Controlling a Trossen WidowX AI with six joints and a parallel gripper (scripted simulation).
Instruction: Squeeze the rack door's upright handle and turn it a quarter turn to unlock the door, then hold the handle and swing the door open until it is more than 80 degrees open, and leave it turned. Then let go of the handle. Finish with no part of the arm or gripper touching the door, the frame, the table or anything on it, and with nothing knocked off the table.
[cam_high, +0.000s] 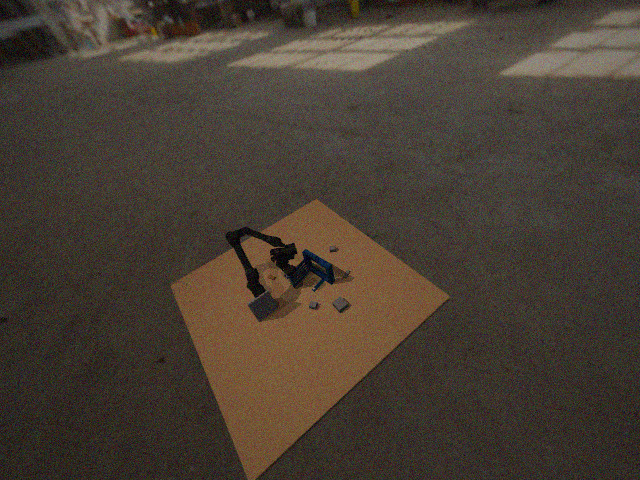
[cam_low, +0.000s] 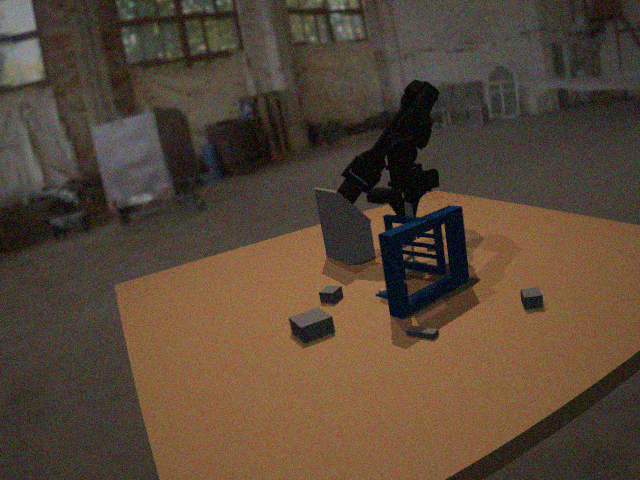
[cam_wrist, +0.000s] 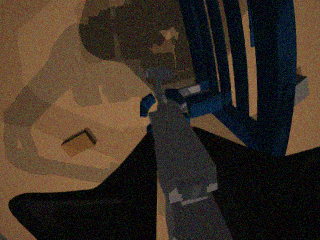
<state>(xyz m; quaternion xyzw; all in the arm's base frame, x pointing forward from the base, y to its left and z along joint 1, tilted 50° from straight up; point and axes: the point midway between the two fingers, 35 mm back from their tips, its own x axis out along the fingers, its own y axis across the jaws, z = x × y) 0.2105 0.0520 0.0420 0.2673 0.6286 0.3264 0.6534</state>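
Note:
The blue rack frame (cam_high: 318, 261) (cam_low: 395, 273) stands upright on the table (cam_high: 310, 372) (cam_low: 248, 392). The slatted blue door (cam_high: 300, 275) (cam_low: 439, 248) (cam_wrist: 272, 75) stands swung well out from the frame on the arm's side; its exact angle cannot be told. My gripper (cam_low: 409, 210) (cam_wrist: 171, 135) points down at the door's free edge, shut on the grey upright handle (cam_wrist: 180, 145), which runs between the black fingers. Blue fittings show beside the handle's lower end in the wrist view. How far the handle is turned cannot be told.
A small grey block (cam_high: 313, 305) (cam_low: 330, 295) and a larger one (cam_high: 341, 304) (cam_low: 311, 326) lie beside the frame. Another block (cam_high: 333, 249) (cam_low: 531, 298) lies at its other side. A flat grey piece (cam_low: 422, 332) lies close to it. The grey slab (cam_high: 263, 306) (cam_low: 343, 229) stands by the arm's base.

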